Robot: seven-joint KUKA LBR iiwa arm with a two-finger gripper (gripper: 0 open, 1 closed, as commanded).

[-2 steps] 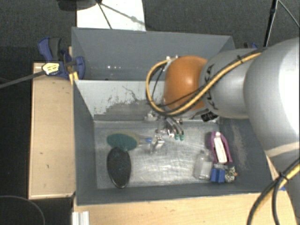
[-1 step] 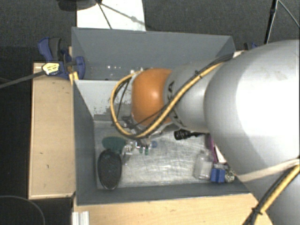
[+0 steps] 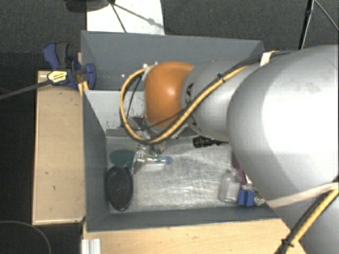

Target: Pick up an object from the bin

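Arm (image 3: 286, 126) reaching into the left end of the grey bin (image 3: 95, 157)

Under its orange cover (image 3: 167, 94) the pincer (image 3: 147, 155) is low near the left wall; open or closed cannot be told. A black oval pad (image 3: 119, 188) and a teal disc (image 3: 122, 156) lie close by, and a small clear plastic piece (image 3: 157, 162) lies just under the pincer.

- Nothing legible on the grey bin (image 3: 95, 142): no word, brand or number can be read on its walls or floor.
- Clear little bottle (image 3: 229, 188), near right corner: any print on it is too small to tell.
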